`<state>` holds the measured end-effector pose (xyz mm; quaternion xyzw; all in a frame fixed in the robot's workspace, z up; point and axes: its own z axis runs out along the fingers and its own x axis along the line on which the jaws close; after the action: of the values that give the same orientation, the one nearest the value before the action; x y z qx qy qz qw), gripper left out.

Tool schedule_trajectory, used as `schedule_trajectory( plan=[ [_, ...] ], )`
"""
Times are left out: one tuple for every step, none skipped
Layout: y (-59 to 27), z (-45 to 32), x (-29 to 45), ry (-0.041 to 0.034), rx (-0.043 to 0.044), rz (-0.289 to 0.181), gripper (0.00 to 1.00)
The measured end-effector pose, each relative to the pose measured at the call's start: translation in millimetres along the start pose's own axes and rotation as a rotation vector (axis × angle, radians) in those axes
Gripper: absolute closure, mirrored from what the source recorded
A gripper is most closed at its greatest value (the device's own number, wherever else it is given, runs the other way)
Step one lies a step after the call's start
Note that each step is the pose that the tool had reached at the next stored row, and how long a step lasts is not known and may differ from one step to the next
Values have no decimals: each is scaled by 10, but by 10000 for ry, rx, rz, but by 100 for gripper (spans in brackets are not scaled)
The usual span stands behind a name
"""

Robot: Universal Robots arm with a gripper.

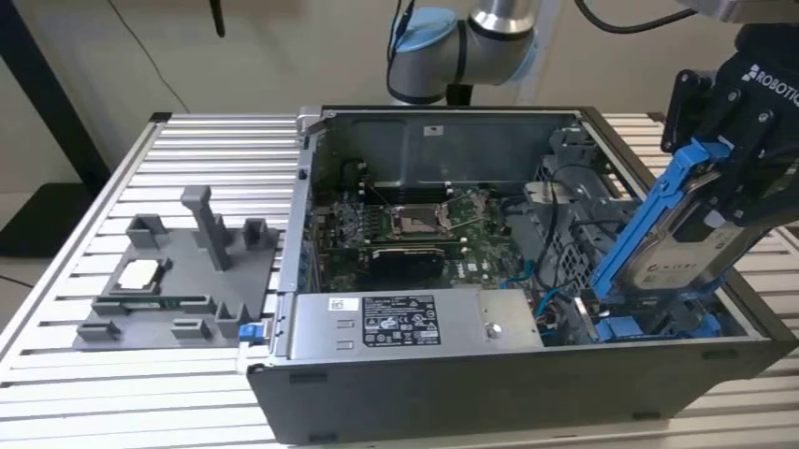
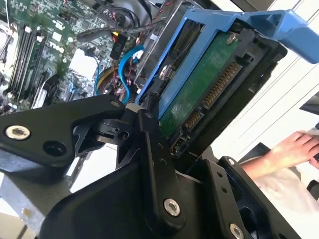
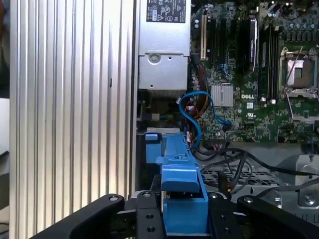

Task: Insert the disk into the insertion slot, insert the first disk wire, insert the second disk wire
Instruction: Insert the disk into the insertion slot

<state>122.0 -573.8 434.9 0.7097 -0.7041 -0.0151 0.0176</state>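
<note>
Blue-framed disk [image 1: 652, 241] — white-green label [image 1: 669, 269] — clamped in pincer [image 1: 721, 194].

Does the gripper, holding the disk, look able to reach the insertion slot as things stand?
Probably yes: the gripper holds the disk tilted just above the insertion slot, with the case open and nothing between them.

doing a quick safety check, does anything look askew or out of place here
The disk hangs steeply tilted in the pincer, its lower end near the insertion slot, not seated. A person's hand shows close by in the second wrist view.
</note>
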Motion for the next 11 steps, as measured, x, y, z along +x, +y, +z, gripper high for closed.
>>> schedule_trajectory(
  plan=[
    [-3, 16, 0, -1, 0, -1, 67],
    [-7, 31, 0, -1, 0, -2, 67],
    [-10, 46, 0, -1, 0, -1, 67],
    [-13, 61, 0, -1, 0, -1, 67],
    [-16, 74, 0, 0, 0, -1, 67],
    [-17, 87, 0, 0, 0, 0, 67],
    [-19, 101, 0, 0, 0, 0, 67],
    [-21, 114, 0, -2, 0, -1, 67],
    [-22, 125, 0, -1, 0, 0, 67],
    [-23, 138, 0, -1, 0, 0, 67],
    [-24, 149, 0, 0, 0, 0, 67]
  ],
)
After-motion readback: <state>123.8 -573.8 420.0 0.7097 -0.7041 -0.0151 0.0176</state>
